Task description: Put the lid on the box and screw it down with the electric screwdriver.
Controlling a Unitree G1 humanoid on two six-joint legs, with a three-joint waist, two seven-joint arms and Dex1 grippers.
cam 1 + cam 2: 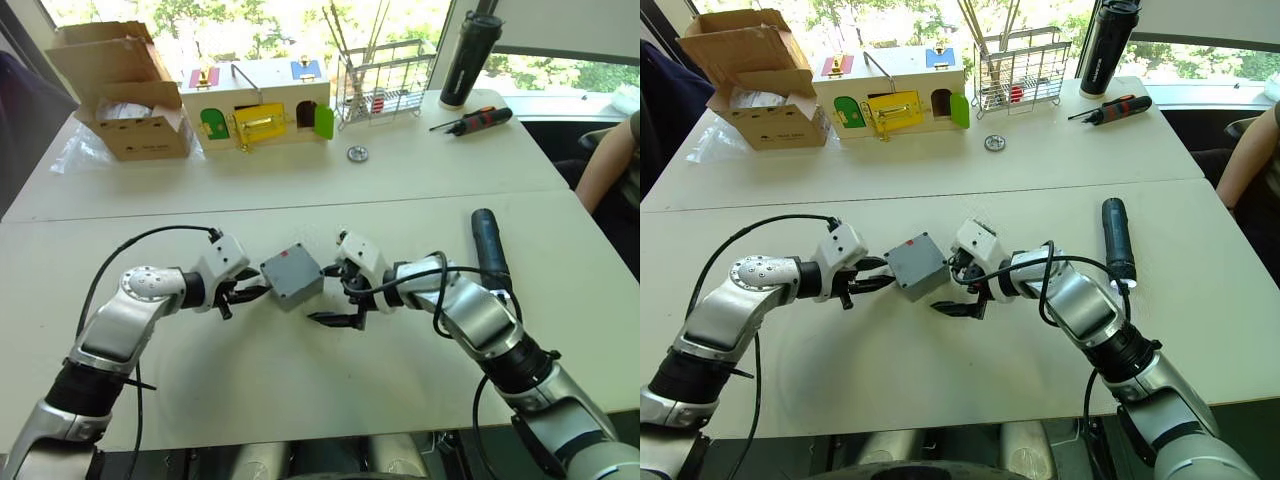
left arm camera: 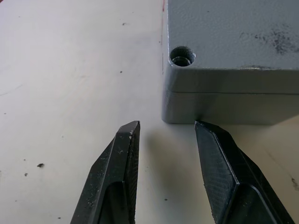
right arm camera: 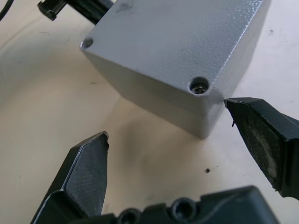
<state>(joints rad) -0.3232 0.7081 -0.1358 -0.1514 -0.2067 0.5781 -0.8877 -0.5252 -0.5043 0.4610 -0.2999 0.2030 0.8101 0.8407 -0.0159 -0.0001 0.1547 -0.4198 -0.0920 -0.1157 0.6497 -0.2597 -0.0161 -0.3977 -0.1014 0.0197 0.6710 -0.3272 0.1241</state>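
The box (image 1: 292,274) sits mid-counter (image 1: 300,390) with the lid (image 2: 233,32) already seated on top, seam visible along its side; the left gripper (image 1: 243,293) and right gripper (image 1: 335,305) flank it, both with jaws spread open, holding nothing; one right fingertip looks to be at a box corner. The electric screwdriver (image 1: 490,245) lies well apart on the right, untouched. Likely risks: a nudge from either gripper could skew the unfastened lid; the box may spin under the driver if not held firmly.
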